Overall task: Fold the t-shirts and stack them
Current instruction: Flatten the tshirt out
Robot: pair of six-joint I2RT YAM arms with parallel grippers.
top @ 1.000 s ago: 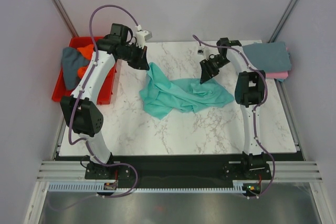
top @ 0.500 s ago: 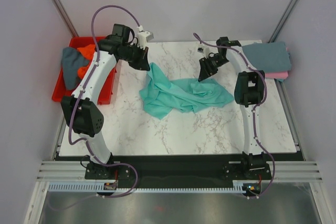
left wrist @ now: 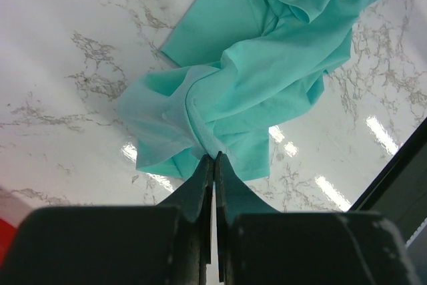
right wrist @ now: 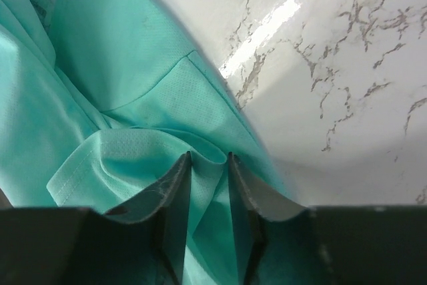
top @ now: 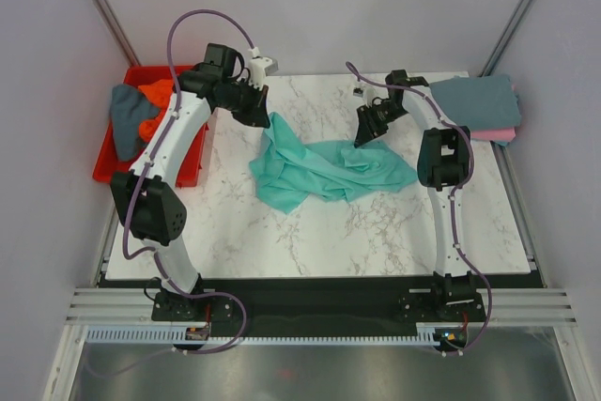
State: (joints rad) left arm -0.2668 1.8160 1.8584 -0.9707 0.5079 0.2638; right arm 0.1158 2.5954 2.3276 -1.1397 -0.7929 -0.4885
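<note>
A crumpled teal t-shirt (top: 324, 168) lies in the middle of the marble table (top: 310, 232). My left gripper (top: 260, 115) is shut on the shirt's far left corner; the left wrist view shows the jaws (left wrist: 214, 156) pinched tight on a bunched edge of the teal cloth (left wrist: 267, 71). My right gripper (top: 361, 138) is at the shirt's far right edge. In the right wrist view its jaws (right wrist: 209, 158) stand close together with a raised fold of the teal shirt (right wrist: 120, 85) filling the gap between them.
A red bin (top: 101, 161) at the far left holds grey and orange garments (top: 127, 115). A folded grey-blue shirt (top: 479, 99) lies on a pink one (top: 498, 133) at the far right corner. Grey walls close in the table.
The right gripper has shifted slightly down at the shirt's edge. The left gripper has stayed nearly still, still holding the corner. The shirt has barely moved.
</note>
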